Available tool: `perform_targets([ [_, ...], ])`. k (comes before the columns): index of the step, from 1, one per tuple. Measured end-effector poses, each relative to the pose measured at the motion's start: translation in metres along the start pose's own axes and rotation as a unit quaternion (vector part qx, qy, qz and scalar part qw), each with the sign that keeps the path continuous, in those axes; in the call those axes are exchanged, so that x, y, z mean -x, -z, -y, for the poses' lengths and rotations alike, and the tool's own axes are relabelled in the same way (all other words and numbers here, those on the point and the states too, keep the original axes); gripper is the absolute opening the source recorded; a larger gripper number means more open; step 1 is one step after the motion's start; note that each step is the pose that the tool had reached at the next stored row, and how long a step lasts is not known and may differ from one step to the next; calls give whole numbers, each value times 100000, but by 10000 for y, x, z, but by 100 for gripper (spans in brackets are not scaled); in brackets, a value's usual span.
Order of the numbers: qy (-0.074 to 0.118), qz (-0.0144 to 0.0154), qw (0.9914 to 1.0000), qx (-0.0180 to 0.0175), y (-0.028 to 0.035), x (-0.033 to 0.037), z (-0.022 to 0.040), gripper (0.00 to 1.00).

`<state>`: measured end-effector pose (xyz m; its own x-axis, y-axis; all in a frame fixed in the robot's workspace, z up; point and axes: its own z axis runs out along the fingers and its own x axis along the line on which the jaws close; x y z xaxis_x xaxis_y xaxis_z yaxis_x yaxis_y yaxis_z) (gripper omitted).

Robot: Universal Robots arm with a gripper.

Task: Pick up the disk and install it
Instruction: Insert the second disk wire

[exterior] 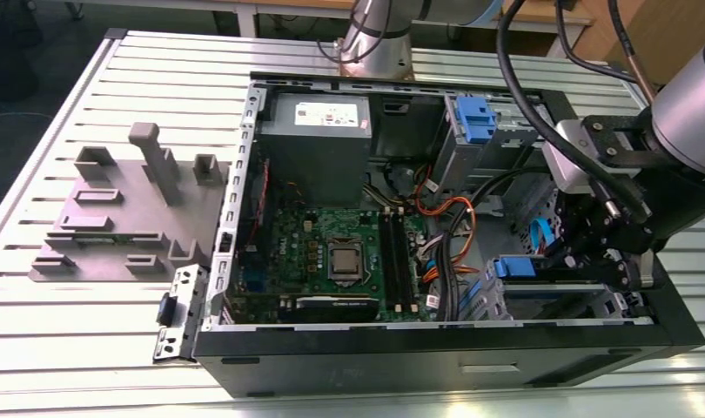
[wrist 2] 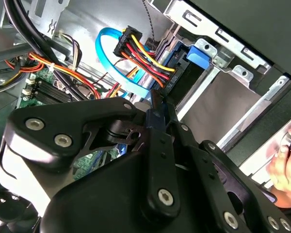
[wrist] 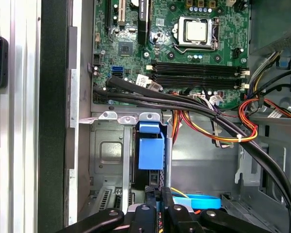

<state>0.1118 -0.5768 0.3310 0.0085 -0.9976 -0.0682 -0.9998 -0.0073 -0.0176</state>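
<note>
The disk shows as a blue carrier end with its tab (wrist: 150,148), seated upright in the metal drive cage (wrist: 109,155) at the corner of the open computer case. The exterior view has the same blue tab (exterior: 515,266) in the cage near the case's front right. My gripper (wrist: 159,191) is just off the tab end of the carrier, its two black fingers nearly closed. In the second wrist view the gripper (wrist 2: 160,104) points toward the blue tab (wrist 2: 201,53), a short gap away. In the exterior view my gripper (exterior: 585,261) reaches down into the case beside the cage.
A motherboard (exterior: 329,252), a grey power supply (exterior: 318,131) and bundles of cables (wrist: 218,121) crowd the case. A second blue bracket (exterior: 474,113) sits in the far bay. A grey fixture (exterior: 120,209) stands on the table. A person's hand (wrist 2: 286,160) is outside the case.
</note>
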Motion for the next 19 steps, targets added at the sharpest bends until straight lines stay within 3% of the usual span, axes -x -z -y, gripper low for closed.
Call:
perform_targets([
  [5,-6,64,100000,59,6,-1,1,17],
  [6,-9,88,100000,79,16,0,1,24],
  [11,-17,73,100000,185,151,11,3,24],
  [14,-20,87,100000,261,172,12,4,24],
  [15,-23,88,100000,271,172,12,3,22],
  [17,-22,85,100000,293,173,13,4,11],
  [19,-25,77,99999,316,174,13,4,11],
])
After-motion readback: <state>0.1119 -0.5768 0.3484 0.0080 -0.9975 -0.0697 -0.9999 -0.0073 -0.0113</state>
